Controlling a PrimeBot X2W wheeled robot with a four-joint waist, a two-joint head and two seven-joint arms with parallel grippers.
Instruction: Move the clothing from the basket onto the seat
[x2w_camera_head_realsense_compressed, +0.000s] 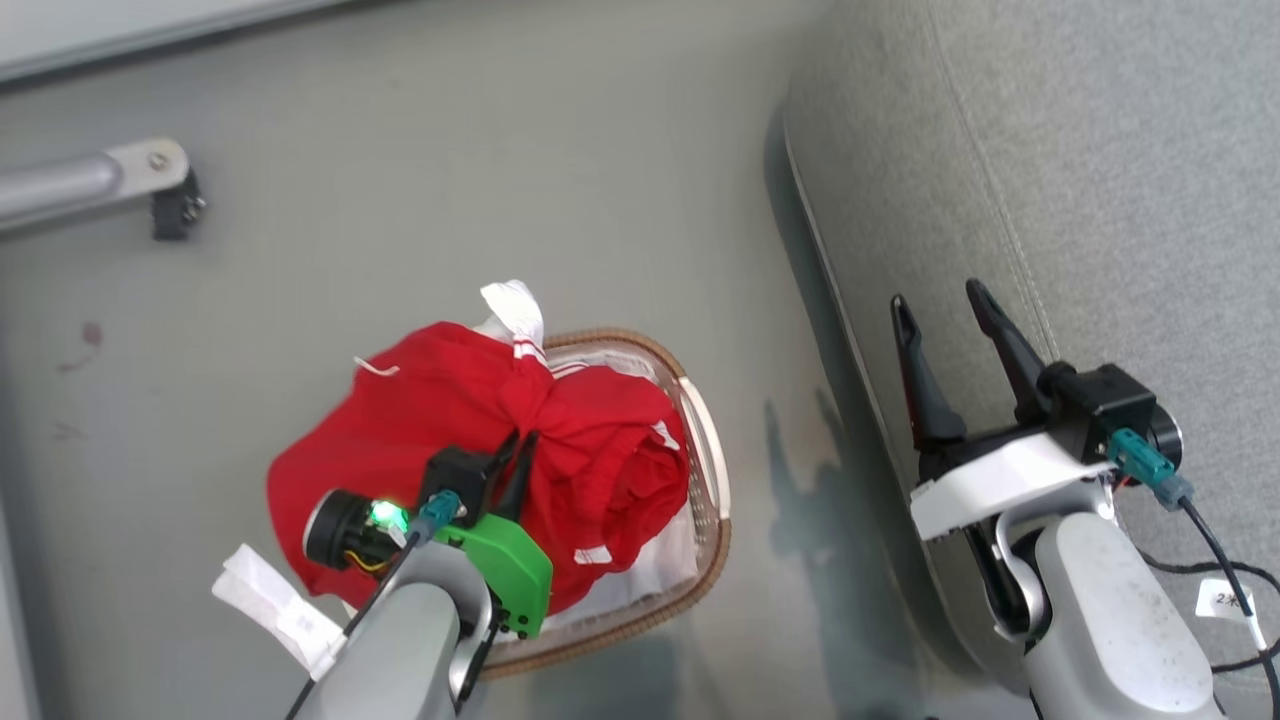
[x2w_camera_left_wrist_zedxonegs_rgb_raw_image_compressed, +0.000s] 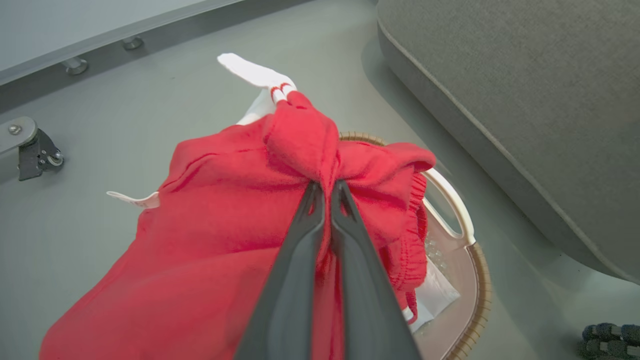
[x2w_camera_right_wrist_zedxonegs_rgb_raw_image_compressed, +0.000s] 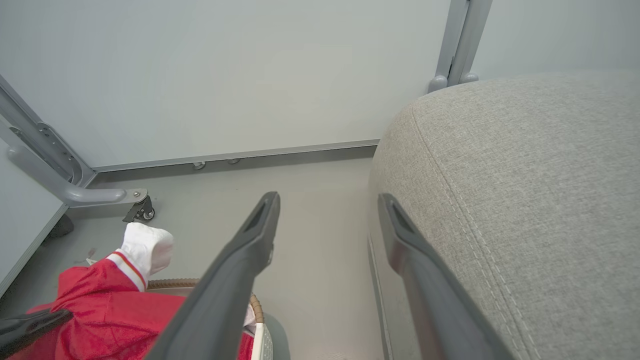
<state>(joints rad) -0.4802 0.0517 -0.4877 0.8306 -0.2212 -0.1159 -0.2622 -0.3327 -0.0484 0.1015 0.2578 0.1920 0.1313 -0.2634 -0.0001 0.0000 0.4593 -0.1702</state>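
Clamping a bunched fold of the red garment (x2w_camera_left_wrist_zedxonegs_rgb_raw_image_compressed: 220, 200) tight in the left hand (x2w_camera_left_wrist_zedxonegs_rgb_raw_image_compressed: 327, 187). Draped below that hand, over the brown-rimmed basket (x2w_camera_left_wrist_zedxonegs_rgb_raw_image_compressed: 467, 225). Holding nothing in the right hand (x2w_camera_head_realsense_compressed: 938, 293), spread wide at the grey sofa cushion (x2w_camera_head_realsense_compressed: 1100, 150) edge.

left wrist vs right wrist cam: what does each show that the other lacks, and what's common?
Left wrist: the bright red fabric garment's white label tag, and the white liner inside the oval white perforated plastic basket.
Right wrist: the right gripper, open and empty, and the grey upright metal post.
Shared: the left gripper shut on a bunched fold of the garment, the garment's white cuff, the basket's brown woven rim, the large grey fabric sofa cushion, the wheeled metal foot.
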